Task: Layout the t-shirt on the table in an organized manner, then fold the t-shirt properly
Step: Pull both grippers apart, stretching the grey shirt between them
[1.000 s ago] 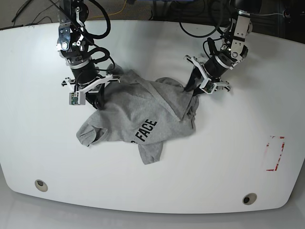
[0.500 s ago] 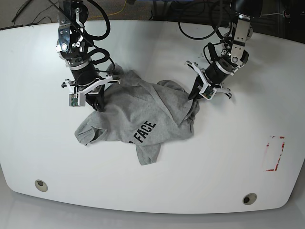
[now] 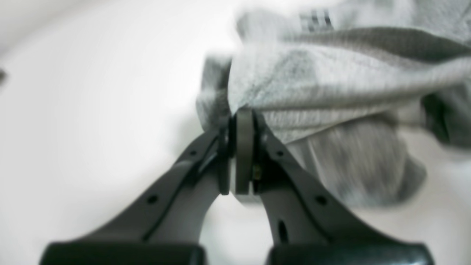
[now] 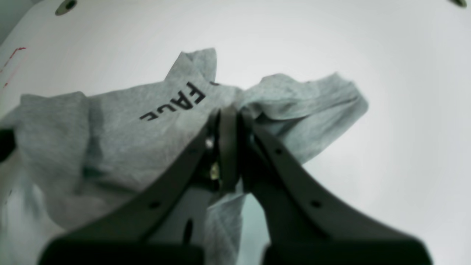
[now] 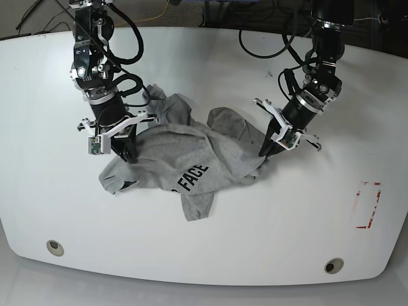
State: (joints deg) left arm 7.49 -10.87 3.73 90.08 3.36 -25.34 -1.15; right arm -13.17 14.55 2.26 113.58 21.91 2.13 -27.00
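Observation:
The heather-grey t-shirt [image 5: 191, 150] lies crumpled in the middle of the white table [image 5: 255, 242], its black "FACE" lettering [image 5: 193, 178] facing up. My left gripper [image 5: 264, 152], on the base view's right, is shut on the shirt's right edge. In the left wrist view, my left gripper [image 3: 241, 116] pinches a bunched fold of the t-shirt [image 3: 331, 84]. My right gripper [image 5: 126, 155] is shut on the shirt's left side. The right wrist view shows my right gripper [image 4: 228, 112] clamped on the t-shirt [image 4: 121, 129], with fabric hanging below the fingers.
A red rectangular outline [image 5: 368, 204] marks the table at the right. Two small round holes [image 5: 55, 247] [image 5: 333, 266] sit near the front edge. Black cables [image 5: 268, 38] trail over the table's back edge behind the arms.
My left gripper has shut on the shirt's right edge and moved toward the front right. My right gripper has shifted slightly forward with its hold, and the shirt has been pulled along.

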